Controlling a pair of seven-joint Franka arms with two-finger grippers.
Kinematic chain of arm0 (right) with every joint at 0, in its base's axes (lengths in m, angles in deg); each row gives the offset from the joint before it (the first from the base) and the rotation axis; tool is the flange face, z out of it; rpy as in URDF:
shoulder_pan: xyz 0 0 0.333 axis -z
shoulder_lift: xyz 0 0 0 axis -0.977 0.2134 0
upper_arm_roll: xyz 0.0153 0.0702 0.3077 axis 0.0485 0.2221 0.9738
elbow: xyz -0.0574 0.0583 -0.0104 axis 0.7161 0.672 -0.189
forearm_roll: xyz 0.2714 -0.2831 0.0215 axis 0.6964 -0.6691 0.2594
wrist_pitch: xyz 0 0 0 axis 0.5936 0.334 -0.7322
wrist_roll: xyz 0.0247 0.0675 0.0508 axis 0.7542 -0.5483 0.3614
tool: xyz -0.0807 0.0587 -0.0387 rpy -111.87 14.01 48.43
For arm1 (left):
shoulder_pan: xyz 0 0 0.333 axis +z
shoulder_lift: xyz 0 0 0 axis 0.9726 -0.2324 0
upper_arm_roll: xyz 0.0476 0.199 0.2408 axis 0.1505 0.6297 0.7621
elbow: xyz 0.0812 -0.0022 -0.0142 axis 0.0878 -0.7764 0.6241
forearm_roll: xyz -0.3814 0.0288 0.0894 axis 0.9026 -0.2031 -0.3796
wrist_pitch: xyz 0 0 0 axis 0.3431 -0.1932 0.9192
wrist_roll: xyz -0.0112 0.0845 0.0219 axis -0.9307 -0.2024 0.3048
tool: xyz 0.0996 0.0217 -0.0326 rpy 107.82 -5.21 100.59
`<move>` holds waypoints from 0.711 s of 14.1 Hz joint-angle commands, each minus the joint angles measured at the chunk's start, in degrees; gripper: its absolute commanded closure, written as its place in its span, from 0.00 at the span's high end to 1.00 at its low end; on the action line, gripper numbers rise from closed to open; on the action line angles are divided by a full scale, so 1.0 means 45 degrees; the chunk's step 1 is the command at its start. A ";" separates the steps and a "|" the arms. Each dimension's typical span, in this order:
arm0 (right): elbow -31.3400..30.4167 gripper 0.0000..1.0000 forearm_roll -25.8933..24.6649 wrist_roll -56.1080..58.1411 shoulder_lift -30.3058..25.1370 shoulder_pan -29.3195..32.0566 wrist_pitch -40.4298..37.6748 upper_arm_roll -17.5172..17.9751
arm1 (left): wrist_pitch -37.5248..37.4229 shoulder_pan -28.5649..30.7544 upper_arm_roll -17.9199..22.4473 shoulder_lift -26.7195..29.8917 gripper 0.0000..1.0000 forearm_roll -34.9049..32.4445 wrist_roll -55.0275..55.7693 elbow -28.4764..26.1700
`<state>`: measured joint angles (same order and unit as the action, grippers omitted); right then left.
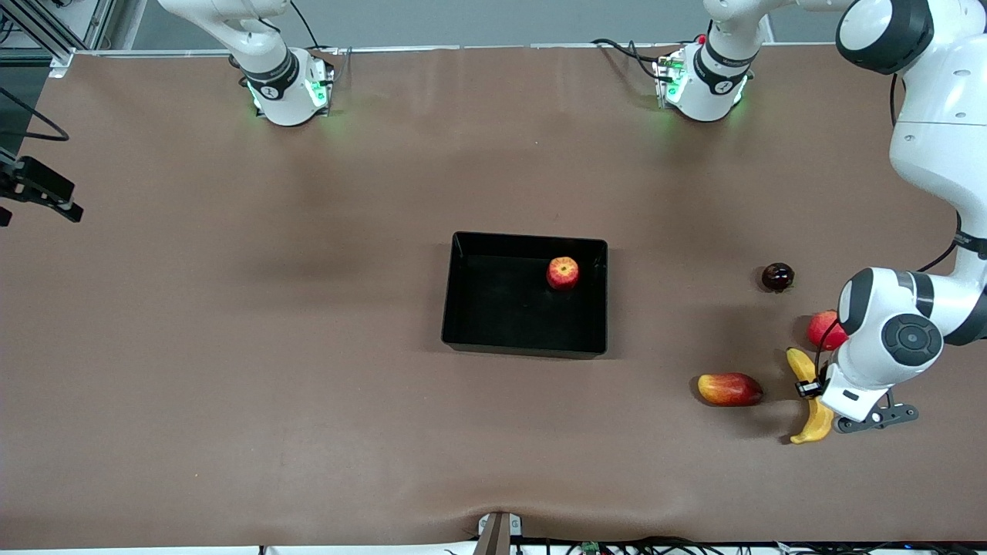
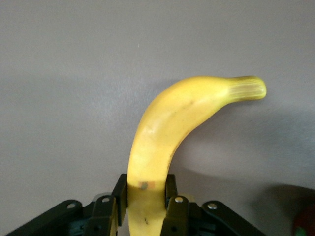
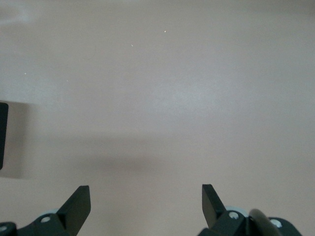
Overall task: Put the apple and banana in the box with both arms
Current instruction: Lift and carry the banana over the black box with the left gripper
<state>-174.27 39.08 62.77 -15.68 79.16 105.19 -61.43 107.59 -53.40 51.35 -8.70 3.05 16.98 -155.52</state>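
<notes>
The yellow banana (image 1: 817,420) lies on the brown table toward the left arm's end, nearer to the front camera than the box. My left gripper (image 1: 810,388) is shut on its middle. In the left wrist view both black fingers (image 2: 120,191) press the banana (image 2: 167,128) from either side, and its tip curves away. The red and yellow apple (image 1: 563,273) sits inside the black box (image 1: 501,308) at mid-table. My right gripper (image 3: 146,196) is open over bare table with nothing between its fingers. It is at the left edge of the front view.
A red-yellow mango-like fruit (image 1: 729,389) lies beside the banana. A round red fruit (image 1: 822,329) sits close to the left arm's wrist, and a dark round fruit (image 1: 777,277) is farther from the front camera. The box's edge (image 3: 2,132) shows in the right wrist view.
</notes>
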 commanded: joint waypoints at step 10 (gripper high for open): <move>0.0311 1.00 -0.0100 0.0044 0.0016 0.0022 -0.0313 0.0009 | -0.5828 -0.0029 -0.4695 0.4239 0.00 0.1829 0.2267 -0.0266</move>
<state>-173.77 39.06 62.78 -15.67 79.17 104.70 -61.45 83.46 -53.78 33.99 8.47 10.37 22.95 -155.07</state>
